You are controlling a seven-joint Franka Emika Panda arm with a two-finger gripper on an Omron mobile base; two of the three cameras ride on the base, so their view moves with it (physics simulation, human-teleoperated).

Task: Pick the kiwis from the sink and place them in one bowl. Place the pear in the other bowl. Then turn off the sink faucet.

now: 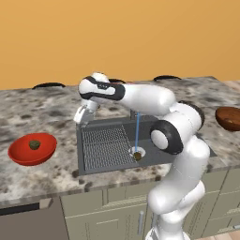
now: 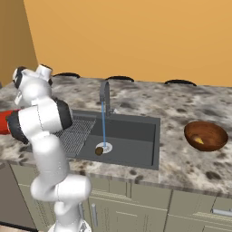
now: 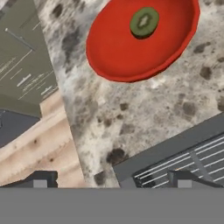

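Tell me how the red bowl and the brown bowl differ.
The red bowl is bright red and sits left of the sink; the brown bowl is dark reddish-brown and sits to its right. The red bowl holds a green kiwi; the brown bowl holds an orange-tan pear. Both are wide, shallow and round.

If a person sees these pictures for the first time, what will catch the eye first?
The bright red bowl on the counter left of the sink, with one green kiwi inside. Next, the thin blue stream from the faucet falling beside a brown kiwi at the drain.
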